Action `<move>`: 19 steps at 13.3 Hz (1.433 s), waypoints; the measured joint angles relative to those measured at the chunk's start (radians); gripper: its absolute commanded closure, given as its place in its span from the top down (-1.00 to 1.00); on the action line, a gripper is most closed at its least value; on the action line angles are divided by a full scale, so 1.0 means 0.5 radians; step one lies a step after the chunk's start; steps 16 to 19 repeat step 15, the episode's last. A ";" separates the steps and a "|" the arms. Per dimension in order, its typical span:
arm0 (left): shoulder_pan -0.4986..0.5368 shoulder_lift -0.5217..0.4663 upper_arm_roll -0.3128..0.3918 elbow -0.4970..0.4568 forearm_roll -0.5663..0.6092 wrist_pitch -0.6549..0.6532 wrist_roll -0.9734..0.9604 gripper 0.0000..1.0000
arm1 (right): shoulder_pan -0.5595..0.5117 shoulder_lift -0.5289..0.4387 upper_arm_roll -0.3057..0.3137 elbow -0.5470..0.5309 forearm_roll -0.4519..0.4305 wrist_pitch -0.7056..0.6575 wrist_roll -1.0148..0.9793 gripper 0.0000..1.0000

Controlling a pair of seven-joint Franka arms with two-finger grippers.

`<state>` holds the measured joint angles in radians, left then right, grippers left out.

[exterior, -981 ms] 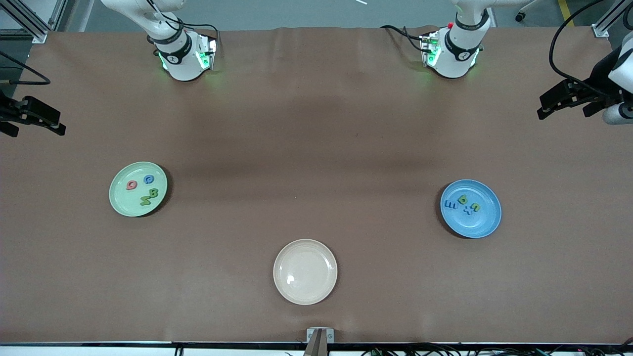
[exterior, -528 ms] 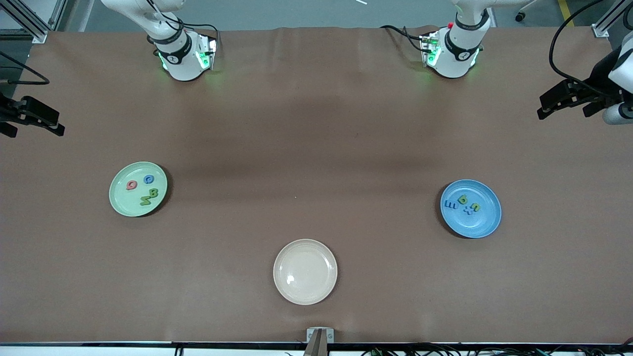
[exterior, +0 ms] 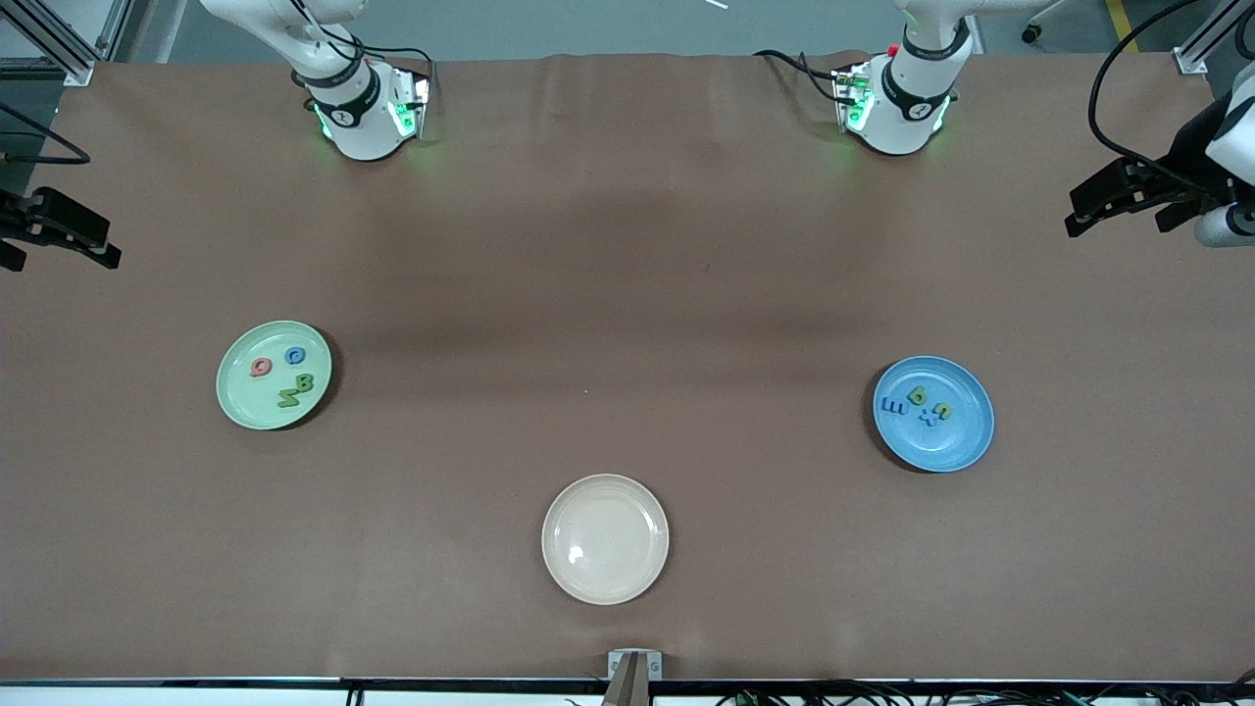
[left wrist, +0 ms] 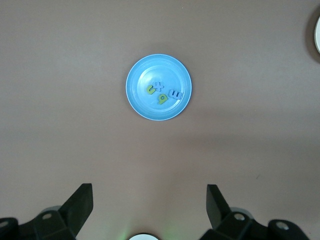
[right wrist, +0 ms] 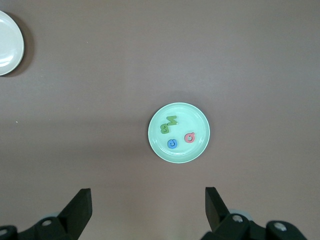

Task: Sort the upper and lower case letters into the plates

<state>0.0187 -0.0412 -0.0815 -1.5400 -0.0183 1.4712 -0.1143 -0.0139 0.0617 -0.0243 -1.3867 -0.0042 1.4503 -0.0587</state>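
Letters are lying in two plates on the brown table. Four are sitting in the pale green plate toward the right arm's end: a red letter, a blue letter just beside it, and two green letters touching each other, nearer to the front camera than the first two. The right wrist view is showing the same plate with its red, blue and green pieces. Four more are resting in the blue plate toward the left arm's end: a blue m-shaped letter, a green one, a yellow-green one and a small blue cross-shaped one packed close together; the left wrist view is showing that plate from above. A cream plate, holding nothing, is sitting between the two and nearer to the front camera. The right gripper is hanging over the table edge at the right arm's end, its fingers standing wide apart and holding nothing. The left gripper is waiting over the edge at the left arm's end, its fingers likewise spread wide and gripping nothing. Both grippers are sitting well apart from every plate.
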 measured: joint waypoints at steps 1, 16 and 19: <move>0.000 0.000 0.000 0.000 0.000 0.000 0.000 1.00 | 0.000 0.000 0.000 0.000 0.000 0.002 0.000 1.00; 0.008 0.000 0.016 0.041 0.000 0.000 0.000 1.00 | 0.000 0.000 0.000 0.010 0.000 0.008 0.002 1.00; 0.008 0.000 0.016 0.041 0.000 0.000 0.000 1.00 | 0.000 0.000 0.000 0.010 0.000 0.008 0.002 1.00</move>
